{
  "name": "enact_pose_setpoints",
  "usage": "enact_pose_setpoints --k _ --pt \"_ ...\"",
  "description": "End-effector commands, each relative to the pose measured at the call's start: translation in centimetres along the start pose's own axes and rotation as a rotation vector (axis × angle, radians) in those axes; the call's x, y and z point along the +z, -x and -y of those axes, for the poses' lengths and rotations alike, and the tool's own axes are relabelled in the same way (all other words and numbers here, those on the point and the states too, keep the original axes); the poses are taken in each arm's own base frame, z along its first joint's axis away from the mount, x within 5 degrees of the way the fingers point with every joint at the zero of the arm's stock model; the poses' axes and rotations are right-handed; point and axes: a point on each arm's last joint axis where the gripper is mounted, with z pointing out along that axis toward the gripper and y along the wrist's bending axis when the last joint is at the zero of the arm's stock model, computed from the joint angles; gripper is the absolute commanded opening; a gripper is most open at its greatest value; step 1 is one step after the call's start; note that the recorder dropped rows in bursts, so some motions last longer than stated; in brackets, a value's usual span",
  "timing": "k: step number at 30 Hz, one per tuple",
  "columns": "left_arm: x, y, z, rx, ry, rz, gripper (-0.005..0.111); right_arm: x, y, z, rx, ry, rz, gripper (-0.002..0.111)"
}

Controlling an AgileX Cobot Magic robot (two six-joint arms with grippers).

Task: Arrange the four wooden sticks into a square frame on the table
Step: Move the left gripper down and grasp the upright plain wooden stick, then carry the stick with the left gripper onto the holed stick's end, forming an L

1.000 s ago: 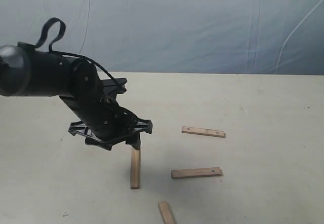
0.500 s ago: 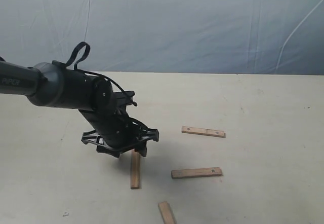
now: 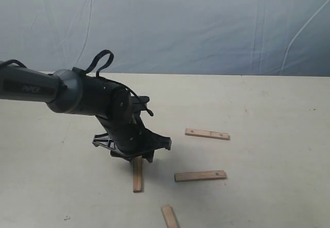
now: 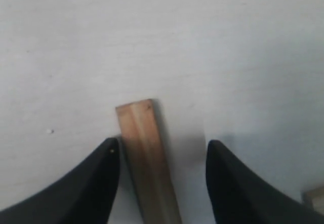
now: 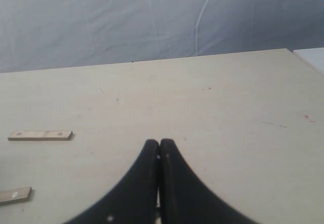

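Four wooden sticks lie apart on the table [image 3: 273, 145], not forming a square frame: one at the far right [image 3: 207, 134], one nearer [image 3: 200, 176], one lying lengthwise [image 3: 137, 175] and one cut off by the front edge [image 3: 169, 216]. My left gripper [image 3: 138, 159] is low over the far end of the lengthwise stick. In the left wrist view this gripper [image 4: 162, 145] is open, with the stick [image 4: 147, 153] between its fingers, close to one finger [image 4: 104, 173]. My right gripper [image 5: 159, 144] is shut on nothing, and two sticks [image 5: 40, 135] [image 5: 15, 194] lie off to its side.
A blue-grey sheet [image 3: 206, 27] hangs behind the table's far edge. The left arm's black body [image 3: 82, 96] reaches in from the left above the table. The right arm is out of the exterior view.
The left arm has swung to the right and lowered, bringing its gripper down over the far end of the lengthwise stick. The sticks have not moved.
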Motion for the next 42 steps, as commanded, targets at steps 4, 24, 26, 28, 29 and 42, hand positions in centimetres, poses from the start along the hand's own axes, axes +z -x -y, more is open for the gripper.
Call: enact_pose_setpoints --k 4,24,26,28,29,42 --pt "0.9 -1.7 -0.7 0.014 0.076 -0.156 0.049 0.0 0.0 0.0 -0.001 -0.004 0.005 -0.001" --pt "-3.4 3.9 5.0 0.061 -0.076 0.086 0.000 0.0 0.0 0.0 -0.001 -0.004 0.006 -0.001" --pt "-3.8 4.7 5.5 0.059 -0.093 0.112 0.000 0.0 0.0 0.0 -0.001 -0.004 0.008 -0.001" --pt "-3.5 5.2 5.9 0.050 -0.103 0.111 0.000 0.0 0.0 0.0 -0.001 -0.004 0.008 -0.001" --pt "-3.2 5.3 6.1 0.043 -0.111 0.104 0.000 0.0 0.0 0.0 -0.001 -0.004 0.008 -0.001" --pt "2.3 6.9 8.0 0.052 -0.138 0.054 0.000 0.0 0.0 0.0 -0.001 -0.004 0.008 -0.001"
